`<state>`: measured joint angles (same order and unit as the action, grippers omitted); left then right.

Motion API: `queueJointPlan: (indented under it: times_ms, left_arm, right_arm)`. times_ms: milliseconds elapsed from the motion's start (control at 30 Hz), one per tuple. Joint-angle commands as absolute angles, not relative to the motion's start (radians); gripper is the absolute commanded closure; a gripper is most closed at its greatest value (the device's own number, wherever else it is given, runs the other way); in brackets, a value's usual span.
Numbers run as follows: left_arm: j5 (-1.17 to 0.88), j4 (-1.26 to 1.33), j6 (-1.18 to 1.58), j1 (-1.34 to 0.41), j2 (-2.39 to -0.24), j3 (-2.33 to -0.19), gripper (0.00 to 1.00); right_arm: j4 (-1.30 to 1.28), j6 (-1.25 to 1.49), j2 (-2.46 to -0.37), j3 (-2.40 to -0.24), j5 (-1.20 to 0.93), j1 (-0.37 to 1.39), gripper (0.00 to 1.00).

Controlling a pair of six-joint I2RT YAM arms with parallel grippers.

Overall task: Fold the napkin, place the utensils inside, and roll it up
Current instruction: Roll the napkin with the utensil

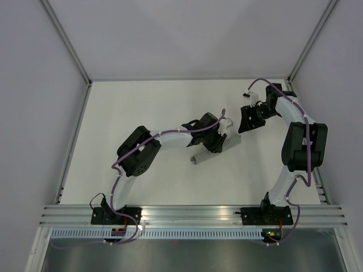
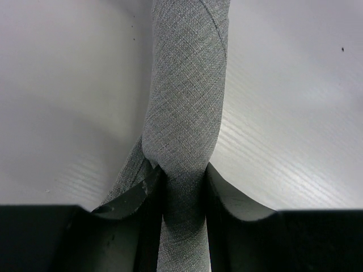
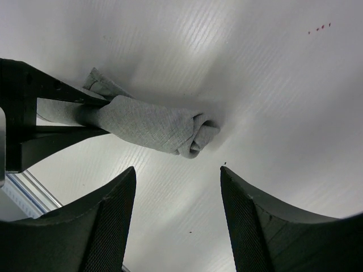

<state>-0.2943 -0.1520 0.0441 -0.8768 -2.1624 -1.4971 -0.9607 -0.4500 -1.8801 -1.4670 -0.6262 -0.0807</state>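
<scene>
While the left gripper pinches the napkin, rolled into a tight tube near the middle of the table, no utensils show; presumably they are inside. Rightward, the right gripper hangs wide apart, empty, just beyond the roll's end. Rolling looks nearly done; releasing must not let it unwind.

We see the napkin rolled into a tight tube of plain, matte grey woven cloth. At one end its layers show as a spiral. Partway along its length it is pinched between the fingers of the left gripper, and a loose flap of cloth trails out beside the grip. The utensils are hidden from us.
</scene>
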Motion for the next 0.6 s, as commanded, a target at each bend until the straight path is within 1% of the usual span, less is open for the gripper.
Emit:
queueJointPlan:
  times_ms: [0, 267, 400, 567]
  left_arm:
    - [-0.235, -0.184, 0.222, -0.89, -2.235, -1.509, 0.62]
    - [-0.189, -0.115, 0.42, -0.913, -2.273, -1.532, 0.61]
    - [-0.149, -0.104, 0.474, -0.937, -2.304, -1.572, 0.61]
    - [-0.146, -0.065, 0.566, -0.946, -2.322, -1.591, 0.6]
  right_arm:
    - [-0.959, -0.347, -1.841, -1.448, -0.574, -0.08, 0.33]
    - [-0.907, -0.221, -1.855, -1.376, -0.564, -0.081, 0.33]
    - [-0.873, -0.163, -1.878, -1.362, -0.568, -0.081, 0.33]
    - [-0.819, -0.091, -1.891, -1.329, -0.563, -0.08, 0.33]
